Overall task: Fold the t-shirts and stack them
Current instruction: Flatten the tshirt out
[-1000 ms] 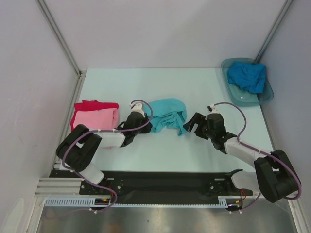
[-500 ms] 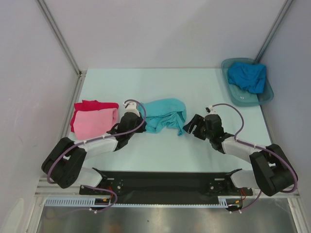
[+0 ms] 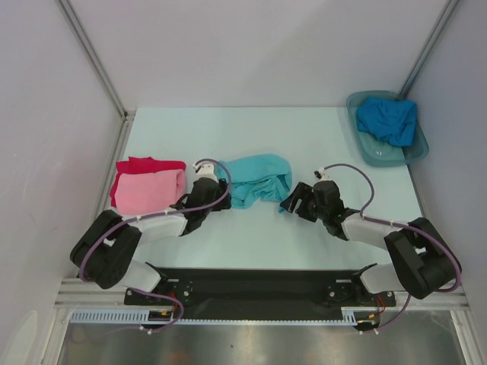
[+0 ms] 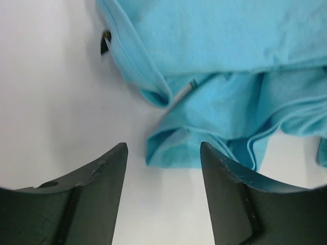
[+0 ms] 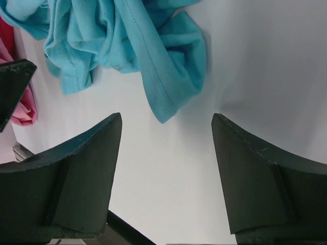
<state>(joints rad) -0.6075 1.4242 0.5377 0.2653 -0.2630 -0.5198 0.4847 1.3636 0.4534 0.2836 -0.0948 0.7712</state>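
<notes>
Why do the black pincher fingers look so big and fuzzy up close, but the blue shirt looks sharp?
Left wrist view: the black fingers sit right by the lens, so they loom large and soft-edged, while the crumpled turquoise cotton t-shirt is crisp. Right wrist view: same, with the shirt's stitching clear. Top external view: even light, faint shadows.

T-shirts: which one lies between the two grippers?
The turquoise t-shirt, crumpled mid-table. The pink t-shirt lies on the red t-shirt at left; the deeper blue t-shirt sits in the tub, right.

Turquoise t-shirt [image 3: 259, 176], pink t-shirt [image 3: 148, 194], red t-shirt [image 3: 141, 164], deep blue t-shirt [image 3: 388, 120], teal tub [image 3: 378, 154]
</notes>
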